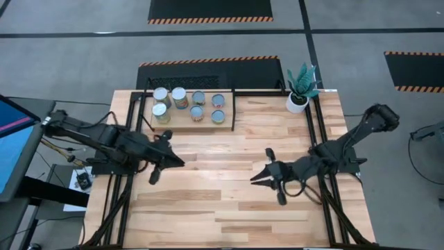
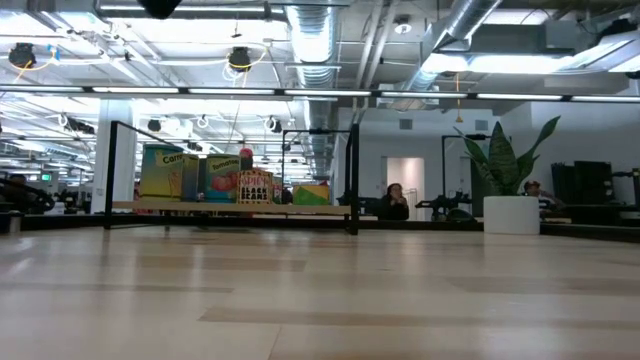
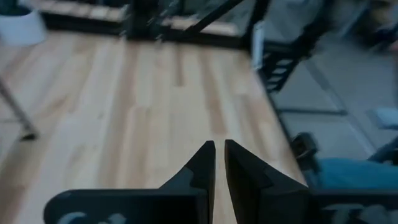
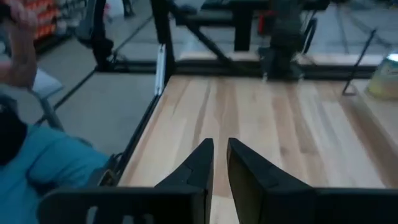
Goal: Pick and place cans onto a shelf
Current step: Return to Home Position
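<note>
The left arm (image 1: 90,135) and right arm (image 1: 347,142) are matte black, made of slim links with bulkier rounded joints. A black cable (image 1: 295,192) loops beside the right gripper (image 1: 255,178). The left gripper (image 1: 179,164) carries two dark wedge-shaped fingers (image 3: 199,171), tapering from a flat black crossbar (image 3: 124,204).
</note>
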